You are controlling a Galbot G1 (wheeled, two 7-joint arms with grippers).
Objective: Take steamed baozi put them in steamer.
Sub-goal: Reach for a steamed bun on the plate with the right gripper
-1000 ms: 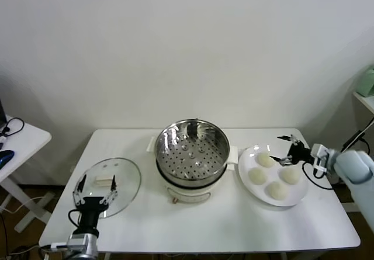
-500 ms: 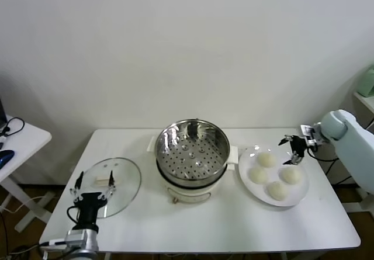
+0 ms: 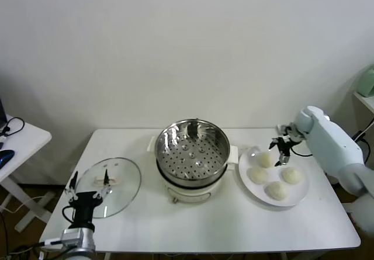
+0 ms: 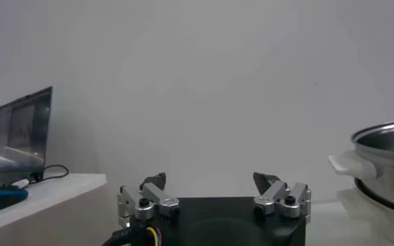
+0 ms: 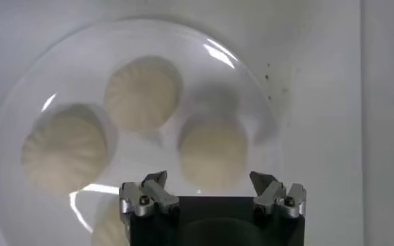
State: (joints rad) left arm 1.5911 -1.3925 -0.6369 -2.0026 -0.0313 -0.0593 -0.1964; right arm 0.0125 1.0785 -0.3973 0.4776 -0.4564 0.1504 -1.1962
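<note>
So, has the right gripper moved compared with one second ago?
Yes. The right gripper shifted toward the steamer, from over the plate's outer edge to above the farthest baozi, fingers open.

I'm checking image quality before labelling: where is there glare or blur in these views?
Right wrist view: the steamed baozi look soft and out of focus, with bright glare streaks on the plate. Head view: the steamer shows shiny reflections. Left wrist view: the laptop is dim.
</note>
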